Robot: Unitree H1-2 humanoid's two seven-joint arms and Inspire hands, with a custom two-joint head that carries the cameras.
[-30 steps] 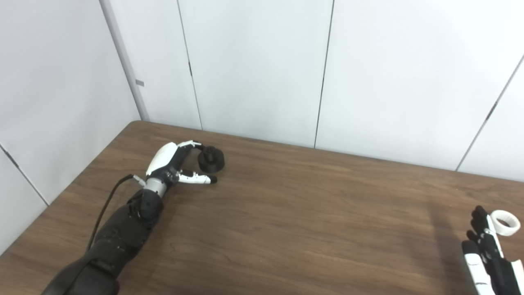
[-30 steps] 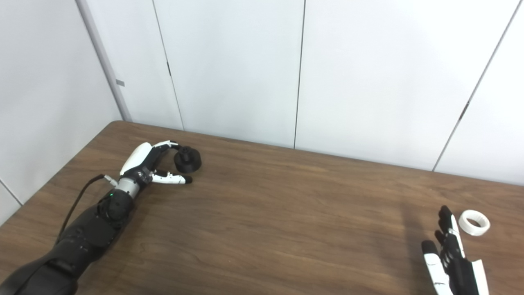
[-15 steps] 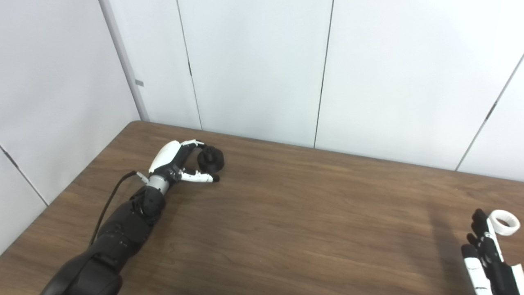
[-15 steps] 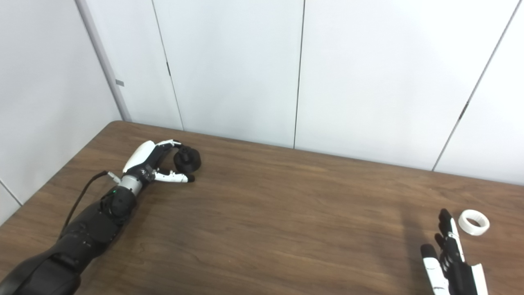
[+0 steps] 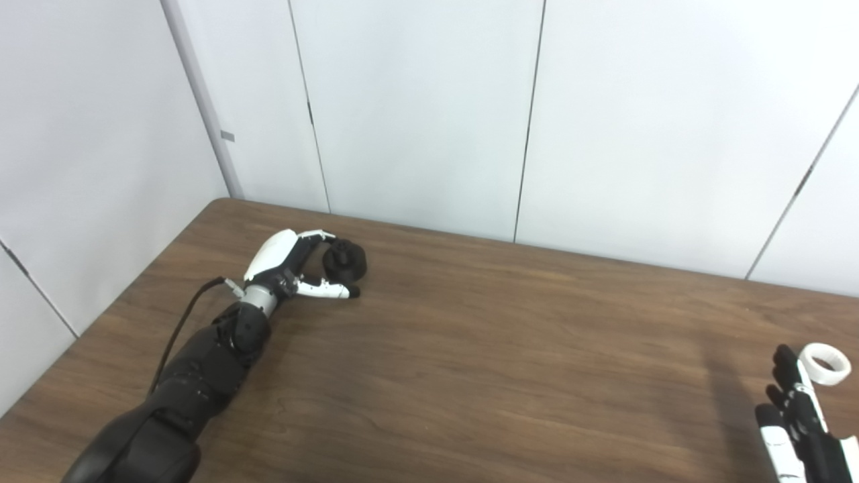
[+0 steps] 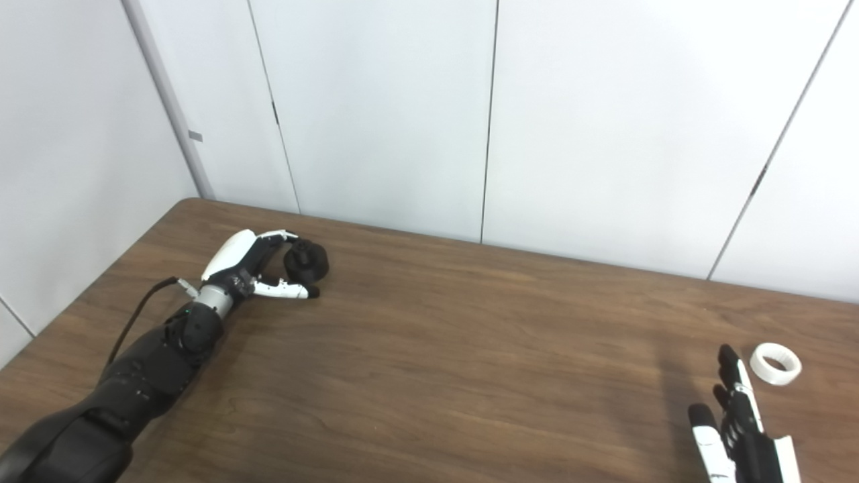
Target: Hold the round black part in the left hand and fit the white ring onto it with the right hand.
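Left hand (image 5: 285, 265) fingers apart, cupping round black part (image 5: 345, 261) on the surface (image 5: 470, 362), not clamped. Right hand (image 6: 738, 429) fingers apart, white ring (image 6: 775, 363) just beside at 1 o'clock.

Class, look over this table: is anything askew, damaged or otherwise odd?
Nothing stands out. The round black part sits by the open left hand; the white ring lies flat beside the right hand.
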